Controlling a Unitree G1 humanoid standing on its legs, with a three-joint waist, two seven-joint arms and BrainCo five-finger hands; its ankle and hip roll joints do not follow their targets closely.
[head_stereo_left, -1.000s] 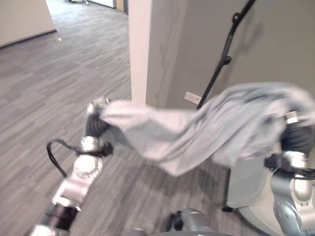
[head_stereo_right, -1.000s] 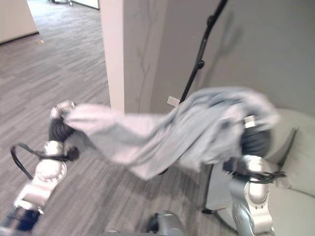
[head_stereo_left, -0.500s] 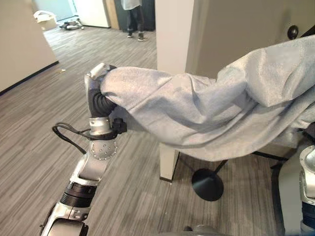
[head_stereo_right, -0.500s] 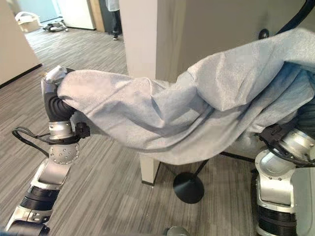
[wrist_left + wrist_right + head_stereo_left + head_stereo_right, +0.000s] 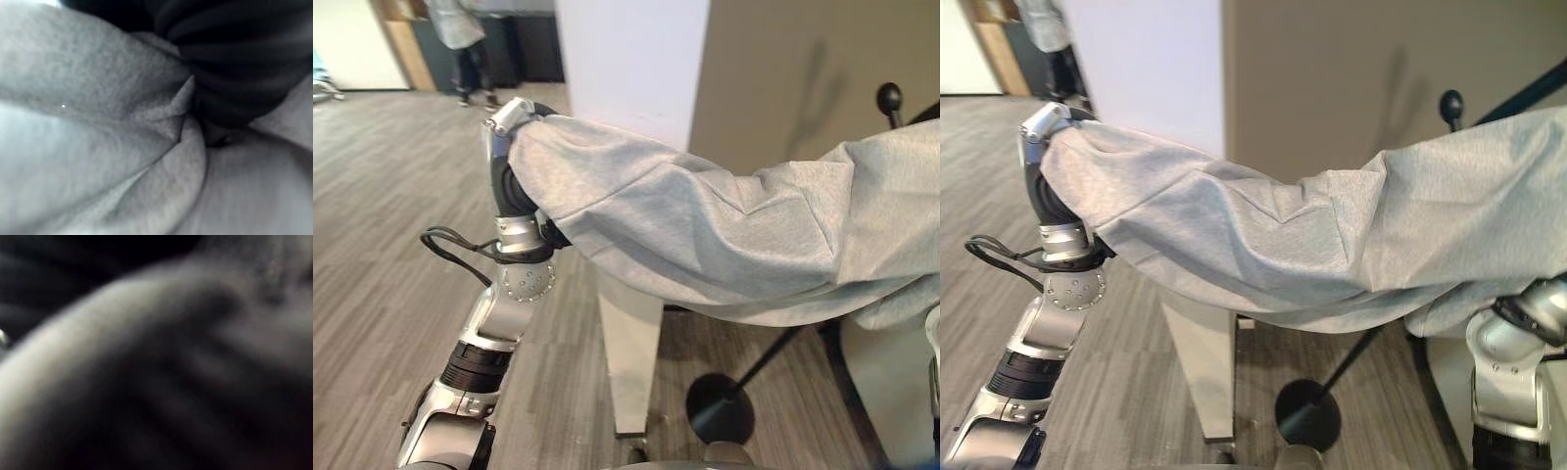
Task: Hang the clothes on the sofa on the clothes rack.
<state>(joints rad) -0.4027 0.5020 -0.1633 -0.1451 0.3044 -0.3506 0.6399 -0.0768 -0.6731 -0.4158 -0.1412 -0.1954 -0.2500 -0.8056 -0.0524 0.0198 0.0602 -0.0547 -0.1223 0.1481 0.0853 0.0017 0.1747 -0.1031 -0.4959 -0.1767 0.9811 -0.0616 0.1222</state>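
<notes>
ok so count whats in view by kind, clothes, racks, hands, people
grey garment: 1
black clothes rack: 1
left hand: 1
person: 1
total: 4

The garment (image 5: 724,230) stretches between the left robot hand (image 5: 509,122) and the right side, before a pillar (image 5: 631,69); the rack base (image 5: 720,406) sits below, right of the pillar.
</notes>
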